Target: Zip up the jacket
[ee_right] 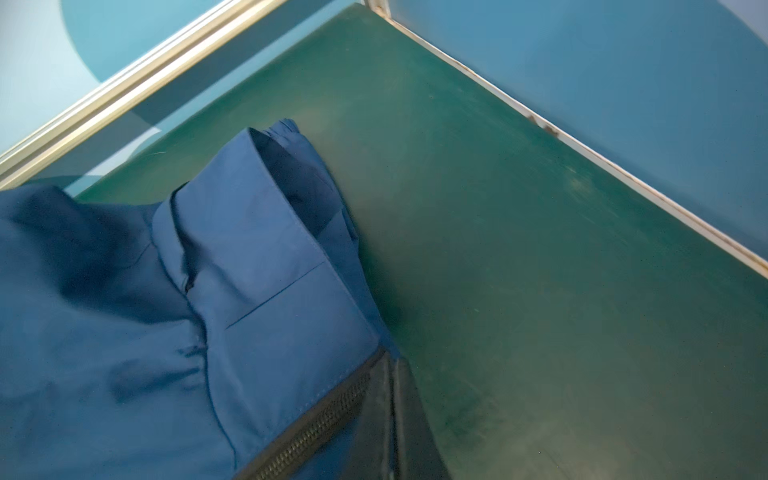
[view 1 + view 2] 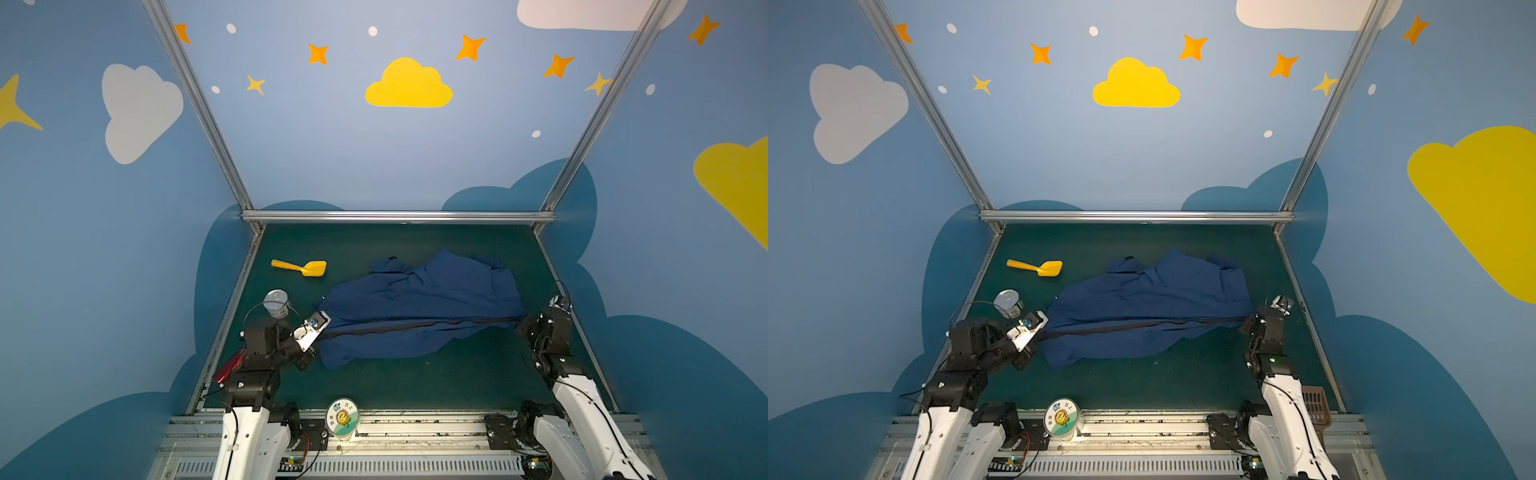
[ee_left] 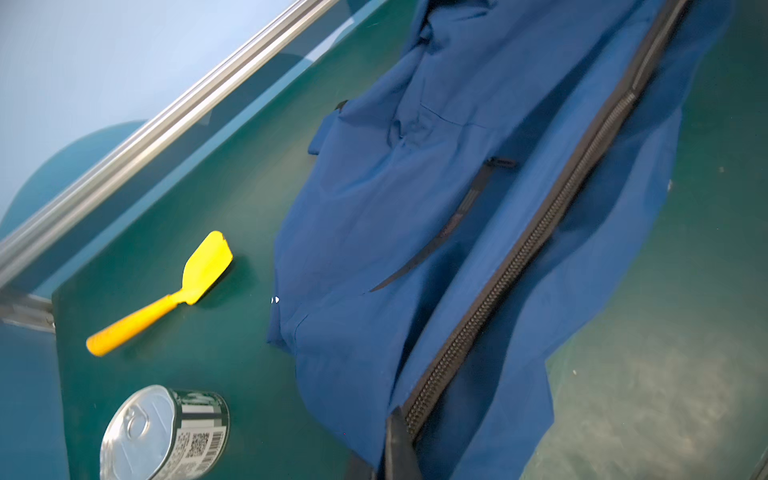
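Entry: jacket zipping, judged to be at its closing stage.

- Yellow scoop (image 2: 301, 267) and tin can (image 2: 276, 303) are sitting on the green worktop (image 2: 436, 382) at far left, near the cloth and blocking nothing.
- Left pincer (image 2: 321, 332) is clenching the hem end of the zipper (image 2: 415, 324).
- Sunflower-labelled tub (image 2: 342, 417) is standing at the front rail, well apart.
- The jacket (image 2: 419, 299) is lying rumpled across mid-worktop. Its zipper is running taut sideways between both arms, and the teeth are looking meshed wherever the wrist views show them. The slider is not discernible.
- Right pincer (image 2: 523, 324) is clamping the collar end of that same line.

Next move, probably: confirming that the slider is sitting at the collar, then freeing both ends.
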Motion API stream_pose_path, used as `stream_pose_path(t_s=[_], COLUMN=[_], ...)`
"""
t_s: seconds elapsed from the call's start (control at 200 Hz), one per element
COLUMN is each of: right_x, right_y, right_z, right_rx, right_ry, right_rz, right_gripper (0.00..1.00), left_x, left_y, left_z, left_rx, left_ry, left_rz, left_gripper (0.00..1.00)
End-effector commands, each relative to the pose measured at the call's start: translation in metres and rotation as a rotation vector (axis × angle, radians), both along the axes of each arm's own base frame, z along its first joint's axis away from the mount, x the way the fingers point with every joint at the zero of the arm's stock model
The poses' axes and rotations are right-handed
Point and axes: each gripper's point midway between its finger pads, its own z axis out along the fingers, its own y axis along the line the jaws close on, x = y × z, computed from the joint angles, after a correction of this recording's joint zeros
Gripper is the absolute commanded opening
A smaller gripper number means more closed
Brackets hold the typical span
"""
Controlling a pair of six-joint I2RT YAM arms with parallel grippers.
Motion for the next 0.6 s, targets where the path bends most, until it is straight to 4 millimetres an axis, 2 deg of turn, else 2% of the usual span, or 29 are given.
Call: stream_pose_path(t_s=[0.0, 0.105, 0.235, 0.25, 0.295, 0.31, 0.35, 0.38, 0.395, 0.421, 0.431, 0.496, 0.596], right_x=[-0.020, -0.027, -0.027, -0.028, -0.030, -0.030, -0.032, -0.033, -0.033, -0.035, -0.036, -0.041, -0.040], right_y=[-0.033, -0.039, -0.034, -0.033, -0.033, -0.033, -0.033, -0.034, -0.035, -0.037, -0.038, -0.043, -0.046], right_z=[-0.007, -0.011, -0.009, -0.008, -0.006, -0.004, -0.001, 0.002, 0.004, 0.007, 0.007, 0.014, 0.029], right_rx=[-0.046, -0.036, -0.005, -0.002, 0.009, 0.010, 0.012, 0.005, -0.001, -0.010, -0.015, -0.044, -0.106], right_ry=[0.056, 0.087, 0.080, 0.079, 0.068, 0.062, 0.046, 0.034, 0.027, 0.019, 0.018, 0.003, -0.018], right_rz=[-0.182, -0.231, -0.210, -0.211, -0.217, -0.220, -0.223, -0.223, -0.227, -0.236, -0.242, -0.262, -0.246], right_gripper=[0.00, 0.00, 0.00, 0.04, 0.25, 0.33, 0.52, 0.62, 0.68, 0.74, 0.75, 0.83, 0.86], left_x=[0.004, -0.002, -0.009, -0.010, -0.013, -0.014, -0.016, -0.015, -0.015, -0.014, -0.013, -0.009, 0.003], left_y=[0.016, 0.014, 0.001, 0.000, -0.007, -0.009, -0.012, -0.012, -0.013, -0.012, -0.011, -0.007, 0.003], left_z=[-0.004, -0.012, -0.007, -0.008, -0.005, -0.005, -0.003, -0.001, -0.001, 0.001, 0.001, 0.005, 0.016], left_rx=[0.116, 0.132, 0.106, 0.102, 0.088, 0.084, 0.075, 0.069, 0.067, 0.067, 0.068, 0.073, 0.054], left_ry=[-0.045, -0.007, -0.035, -0.038, -0.056, -0.061, -0.078, -0.092, -0.098, -0.110, -0.113, -0.133, -0.171], left_rz=[0.030, -0.001, -0.074, -0.083, -0.123, -0.135, -0.153, -0.151, -0.152, -0.142, -0.139, -0.101, -0.007], left_gripper=[0.03, 0.03, 0.03, 0.03, 0.04, 0.08, 0.31, 0.48, 0.59, 0.91, 0.97, 0.99, 0.99])
